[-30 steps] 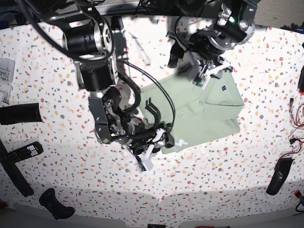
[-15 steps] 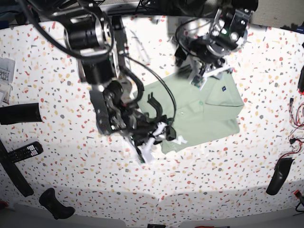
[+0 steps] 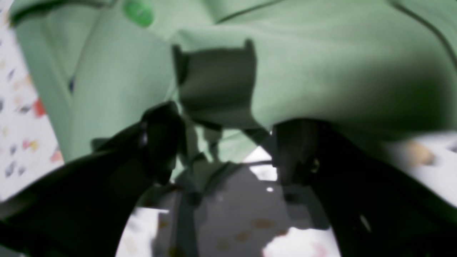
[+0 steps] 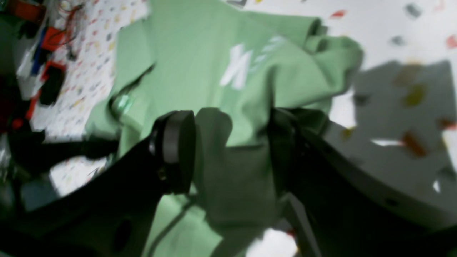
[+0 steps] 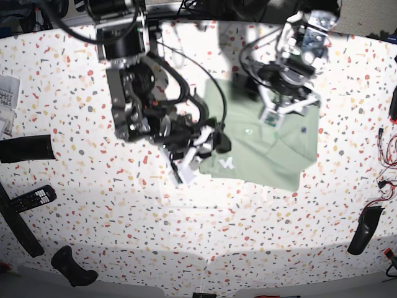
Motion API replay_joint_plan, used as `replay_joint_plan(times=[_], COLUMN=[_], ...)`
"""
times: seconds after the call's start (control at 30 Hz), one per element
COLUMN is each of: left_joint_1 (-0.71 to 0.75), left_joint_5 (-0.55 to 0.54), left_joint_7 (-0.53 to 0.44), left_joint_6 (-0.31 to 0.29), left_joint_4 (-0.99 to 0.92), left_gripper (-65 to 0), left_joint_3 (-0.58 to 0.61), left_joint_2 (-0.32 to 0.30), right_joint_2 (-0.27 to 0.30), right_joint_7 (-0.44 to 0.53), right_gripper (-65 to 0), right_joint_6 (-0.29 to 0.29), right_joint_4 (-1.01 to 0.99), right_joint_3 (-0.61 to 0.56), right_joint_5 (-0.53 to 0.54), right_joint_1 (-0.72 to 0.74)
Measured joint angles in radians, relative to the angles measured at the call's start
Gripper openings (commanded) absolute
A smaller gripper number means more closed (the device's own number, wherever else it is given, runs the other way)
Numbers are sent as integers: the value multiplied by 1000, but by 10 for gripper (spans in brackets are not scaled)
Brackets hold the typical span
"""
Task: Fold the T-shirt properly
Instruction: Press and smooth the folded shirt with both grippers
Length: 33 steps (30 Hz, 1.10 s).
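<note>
White speckled terrazzo-patterned tabletop across the whole base view. On it, right of centre, the folded pale sage-green cloth T-shirt, white slanted logo near its lower left corner, small green button and collar seam showing in the left wrist view.

Two black arms over the cloth from the far edge, hiding parts of the shirt's upper and left borders. Right gripper at the shirt's left edge beside the logo, jaws part open with a raised bunch of green fabric between them. Left gripper at the shirt's upper right edge, jaws set wide with a lifted fold of cloth between them; black cables looped over the fabric between the arms.

Around, well apart from the shirt: black remote control and dark cylindrical sleeve at left, black handle-shaped tool at lower left, black oblong casing and red wires at right.
</note>
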Motion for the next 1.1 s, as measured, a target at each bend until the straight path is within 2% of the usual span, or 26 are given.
replay_joint_plan(times=[0.17, 0.27, 0.33, 0.4, 0.5, 0.6, 0.77, 0.87, 0.97, 1.1], left_joint_1=[1, 1, 1, 1, 0, -2, -2, -2, -2, -2], left_joint_5=[7, 14, 14, 14, 10, 10, 10, -30, -83, -92], left_joint_7=[2, 2, -2, -24, -40, -24, 2, 2, 2, 2], left_joint_6=[2, -51, -78, -77, -77, -77, -77, -77, -76, -77], left_joint_4=[0, -1, -1, -2, -2, -2, -2, -2, -2, -2], left_gripper=[-257, -257, -257, -257, -257, -257, -257, -257, -257, -257], left_joint_3=[-131, -195, -217, -219, -219, -219, -219, -219, -219, -219], left_joint_2=[0, -1, -6, -18, -28, -27, -28, -28, -28, -28], right_joint_2=[30, 49, 49, 46, 44, 45, 35, 1, -26, -51], right_joint_7=[-10, -37, -59, -68, -55, 51, 271, 309, 330, 313], right_gripper=[-336, -336, -336, -336, -336, -336, -336, -336, -336, -336], right_joint_6=[0, -1, -2, -1, -1, -2, -2, -1, 1, 5], right_joint_4=[102, 158, 187, 212, 237, 245, 232, 131, -48, -295], right_joint_3=[-5, -2, -1, -5, -5, 3, 8, 7, 7, 6], right_joint_5=[1, 42, 100, 140, 140, 53, -160, -264, -289, -318], right_joint_1=[-88, -132, -154, -169, -168, -135, -29, 43, 128, 251])
